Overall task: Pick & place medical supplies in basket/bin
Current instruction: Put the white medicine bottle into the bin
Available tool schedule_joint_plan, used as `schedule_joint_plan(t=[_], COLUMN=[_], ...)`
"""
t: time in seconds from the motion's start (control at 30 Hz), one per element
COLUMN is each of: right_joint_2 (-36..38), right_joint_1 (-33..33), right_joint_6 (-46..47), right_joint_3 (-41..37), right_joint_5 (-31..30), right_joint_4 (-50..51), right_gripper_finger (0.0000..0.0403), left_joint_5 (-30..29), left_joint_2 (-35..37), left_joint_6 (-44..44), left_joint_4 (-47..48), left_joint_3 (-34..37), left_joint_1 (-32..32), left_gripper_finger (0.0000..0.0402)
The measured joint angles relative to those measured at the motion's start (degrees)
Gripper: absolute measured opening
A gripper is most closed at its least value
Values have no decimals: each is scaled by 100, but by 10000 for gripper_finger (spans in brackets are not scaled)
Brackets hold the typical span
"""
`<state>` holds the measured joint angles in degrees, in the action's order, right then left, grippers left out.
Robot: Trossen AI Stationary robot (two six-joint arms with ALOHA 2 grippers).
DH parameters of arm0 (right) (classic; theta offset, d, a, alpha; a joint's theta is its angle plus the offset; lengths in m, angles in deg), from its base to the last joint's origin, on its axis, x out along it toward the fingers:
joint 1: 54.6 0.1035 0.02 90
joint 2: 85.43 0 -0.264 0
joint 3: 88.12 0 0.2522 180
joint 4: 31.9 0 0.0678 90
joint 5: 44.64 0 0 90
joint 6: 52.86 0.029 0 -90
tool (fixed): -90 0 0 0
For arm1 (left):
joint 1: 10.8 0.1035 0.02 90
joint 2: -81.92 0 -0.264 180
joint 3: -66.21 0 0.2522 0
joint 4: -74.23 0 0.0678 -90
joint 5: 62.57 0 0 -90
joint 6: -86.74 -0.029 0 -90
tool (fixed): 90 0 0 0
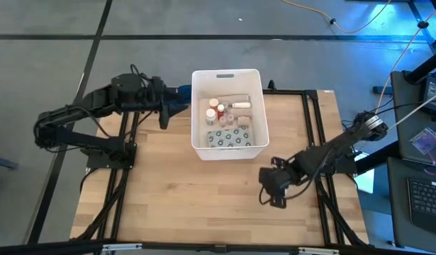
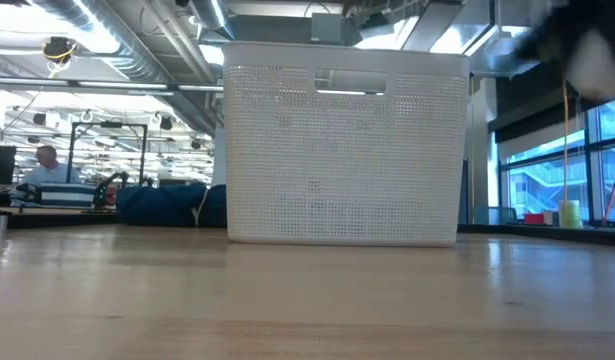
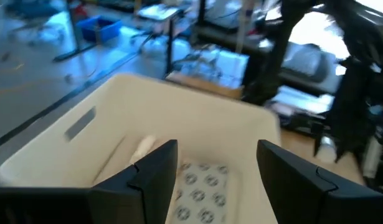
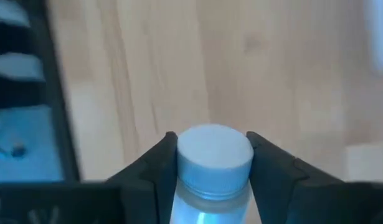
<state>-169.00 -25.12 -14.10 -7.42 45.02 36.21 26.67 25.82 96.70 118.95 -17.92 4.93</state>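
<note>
The white basket (image 1: 226, 73) stands at the table's far middle and fills the low view's centre (image 2: 342, 145). In it lie red and white pill bottles (image 1: 216, 110), a white tube (image 1: 242, 105) and a grey blister pack (image 1: 232, 137). My left gripper (image 1: 164, 117) hovers open just left of the basket; its wrist view looks over the basket's rim (image 3: 116, 118) at the blister pack (image 3: 200, 186). My right gripper (image 1: 274, 195) is over the table's near right part, shut on a white-capped bottle (image 4: 214, 152). My right gripper pinches the bottle between its two fingers at the white cap (image 4: 179, 155) and the neck under it. The fingers slant steeply down from above. The bottle's cap end faces up and its body hangs down below the fingers. It looks lifted clear of the wood.
A dark blue cloth (image 1: 181, 92) lies by the basket's far left corner, also in the low view (image 2: 167, 205). Bare wooden tabletop (image 1: 203, 205) spreads in front of the basket. Black frame rails (image 1: 313, 127) run along both table sides. A person (image 2: 47, 160) sits far behind.
</note>
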Motion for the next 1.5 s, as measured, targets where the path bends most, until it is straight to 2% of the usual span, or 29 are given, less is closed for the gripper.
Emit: schedule_joint_plan(t=[0.1, 0.2, 0.33, 0.4, 0.47, 0.57, 0.7, 0.8, 0.9, 1.1, 1.33, 1.5], right_joint_2=[0, 9, 17, 16, 15, 26, -112, -346, -600, -777, -888, -924], right_joint_1=[-228, -432, -746, -911, -1074, -1236, -1421, -1565, -1647, -1728, -1727, -1721], right_joint_6=[-252, -740, -2091, -2948, -3787, -4919, -5818, -6038, -6166, -6138, -6096, -6042], right_joint_3=[1088, 2181, 3316, 3711, 4015, 4155, 4152, 4150, 4140, 4139, 4139, 4144], right_joint_5=[-406, -1133, -2346, -2635, -2577, -1988, -1184, -1026, -1019, -708, -702, -674], right_joint_4=[590, 776, 65, -671, -1572, -3161, -4484, -4795, -4969, -5299, -5288, -5265], right_gripper_finger=[156, 157, 157, 157, 157, 157, 157, 157, 157, 158, 158, 158], left_joint_5=[498, 868, 973, 983, 981, 913, 882, 893, 908, 902, 918, 1158], left_joint_2=[79, 90, -2, -67, -137, -303, -668, -1025, -1324, -1597, -1607, -1589], left_joint_6=[-325, -653, -631, -749, -922, -969, -967, -932, -929, -870, -862, -820], left_joint_4=[-186, -421, -1038, -1244, -1330, -1500, -2799, -4099, -4811, -4962, -5345, -5460], left_joint_3=[0, 0, 0, 0, 0, 0, 0, 0, 0, 0, 2, 2], left_joint_1=[0, -52, -279, -452, -659, -969, -1370, -1643, -1818, -1902, -1912, -1910], left_gripper_finger=[212, 212, 212, 212, 212, 212, 212, 212, 212, 212, 212, 212])
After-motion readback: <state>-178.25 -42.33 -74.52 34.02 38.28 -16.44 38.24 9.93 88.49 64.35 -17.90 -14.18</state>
